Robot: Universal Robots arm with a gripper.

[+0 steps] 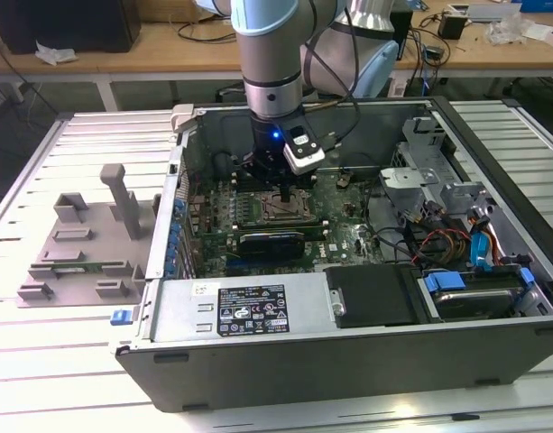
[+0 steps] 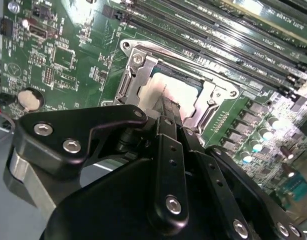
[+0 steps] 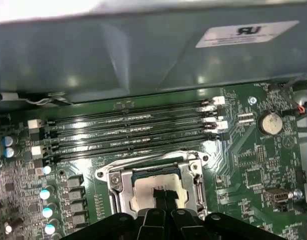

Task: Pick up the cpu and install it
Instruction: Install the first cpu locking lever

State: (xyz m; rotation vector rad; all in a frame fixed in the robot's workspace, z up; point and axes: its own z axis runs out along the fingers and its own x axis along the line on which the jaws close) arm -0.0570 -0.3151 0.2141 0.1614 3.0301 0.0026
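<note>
The cpu point(image 3: 154, 186), a flat silver-white square, lies within the metal frame of the motherboard socket point(image 3: 156, 180) inside the open computer case point(image 1: 366, 356), which rests on a slatted desk point(image 1: 41, 379). In both wrist views the gripper point(image 3: 166, 204) is right over the chip, its black fingers point(image 2: 169, 117) drawn close together at the chip's middle; they do not pinch it, but whether they touch it I cannot tell. Memory slots point(image 3: 133, 135) run alongside the socket. A grey fixture tray point(image 1: 82, 253) sits on the desk beside the case. Done well, this step likely calls for keeping the chip level and square to the frame, without pressing down.
</note>
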